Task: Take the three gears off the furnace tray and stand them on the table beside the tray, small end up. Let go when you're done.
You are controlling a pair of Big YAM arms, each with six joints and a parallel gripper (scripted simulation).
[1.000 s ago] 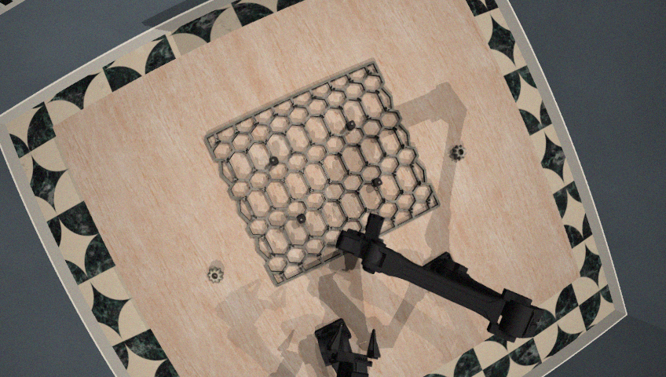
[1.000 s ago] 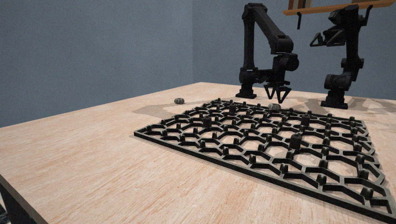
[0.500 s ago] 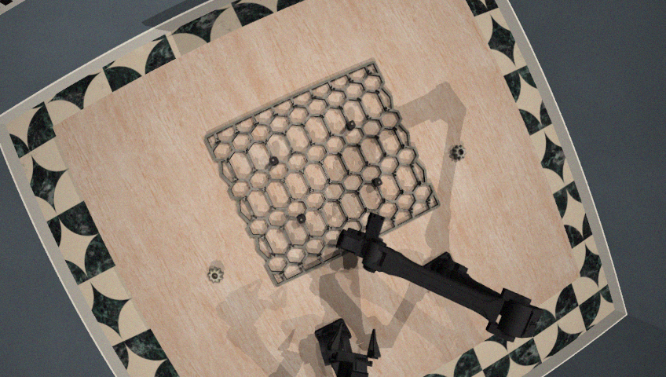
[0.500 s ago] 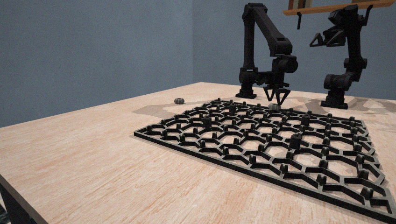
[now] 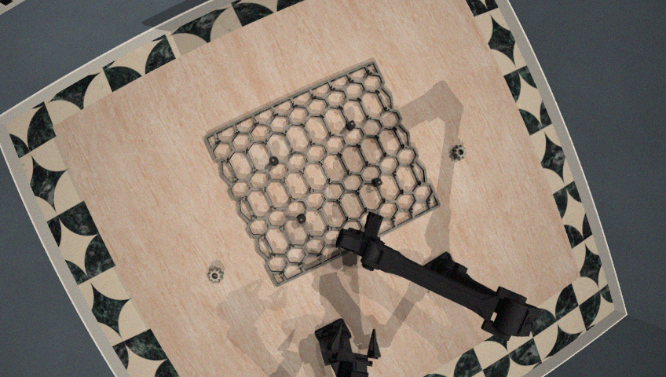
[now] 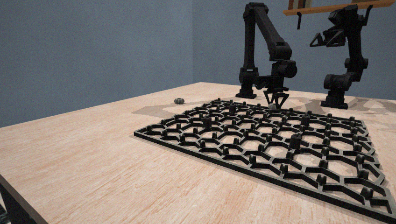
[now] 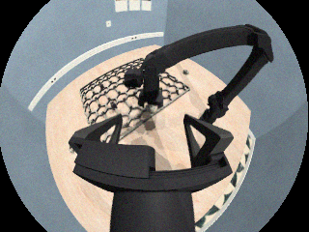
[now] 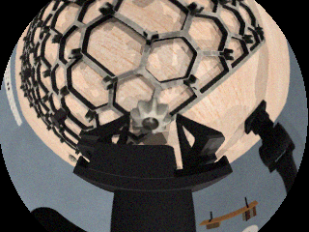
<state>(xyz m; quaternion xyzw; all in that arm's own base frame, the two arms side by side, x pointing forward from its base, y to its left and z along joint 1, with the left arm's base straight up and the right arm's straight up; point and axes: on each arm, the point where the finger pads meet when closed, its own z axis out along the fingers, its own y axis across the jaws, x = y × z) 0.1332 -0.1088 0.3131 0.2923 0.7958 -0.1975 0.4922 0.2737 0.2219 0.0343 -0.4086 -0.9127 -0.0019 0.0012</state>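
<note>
A flat, dark grey-green metal-look furnace tray [image 5: 215,135] [image 6: 236,167] [image 7: 88,108] [image 8: 218,83] lies on the pale, fine-grained wooden table [image 5: 154,186] [image 6: 88,155] [image 7: 63,126] [image 8: 232,103], its lattice of hexagons and longer cells studded with short stubs and four stout dark posts. One gear, a grey-white, ribbed, round-toothed piece with a dark bore [image 6: 272,106] [image 8: 151,116], is still to be unloaded and sits at the tray's robot-side edge. The black right gripper [image 6: 275,106] [image 7: 151,107] [image 8: 153,117] is down around it, its triangular, open-framed fingers moderately wide on either side, without a grip. A second toothed gear [image 5: 458,151] [image 6: 179,101] [image 7: 185,72] [image 8: 72,158] rests on the wood off the tray's right side; a third, star-edged gear [image 5: 215,277] rests off its left. The black left gripper [image 5: 356,325] [image 6: 319,45] [image 7: 153,117] hangs raised, spread wide, holding nothing.
</note>
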